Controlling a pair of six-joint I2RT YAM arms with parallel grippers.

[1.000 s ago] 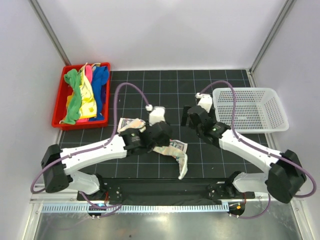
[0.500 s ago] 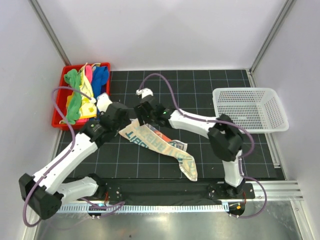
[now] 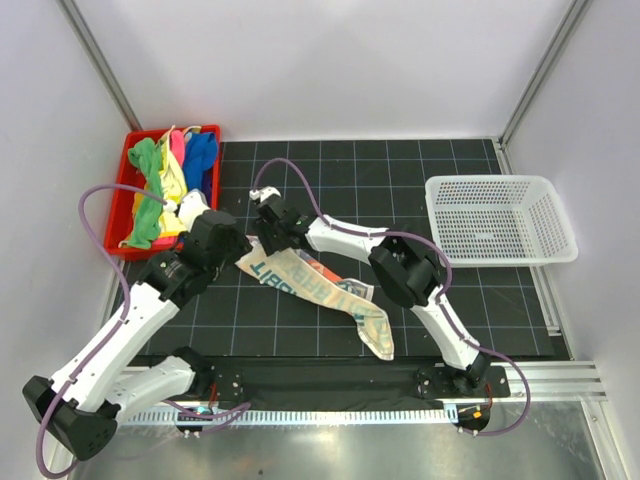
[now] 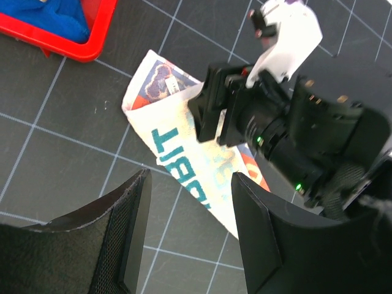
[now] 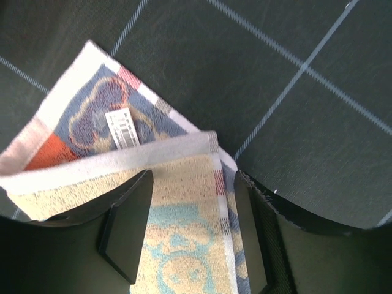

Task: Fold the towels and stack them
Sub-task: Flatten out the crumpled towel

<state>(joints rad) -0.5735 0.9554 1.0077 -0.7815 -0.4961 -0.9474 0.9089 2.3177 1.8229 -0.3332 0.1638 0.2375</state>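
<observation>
Stretching diagonally, rumpled printed towel (image 3: 330, 295), folded corner between parted right claw (image 5: 191, 236); left claw (image 4: 193, 236) gapes nearby, gridded mat (image 3: 400, 180) around its edges

top: overhead from behind, far; wrists: facing down, close; all share printed towel (image 3: 300, 280)

A red bin (image 3: 119, 195) is sitting just off to the left of the left gripper (image 4: 188, 202), close by its jaws. A white mesh basket (image 3: 500, 218) is lying well away to the right of those jaws. A black gridded mat (image 3: 450, 310) is spreading out beneath them.
</observation>
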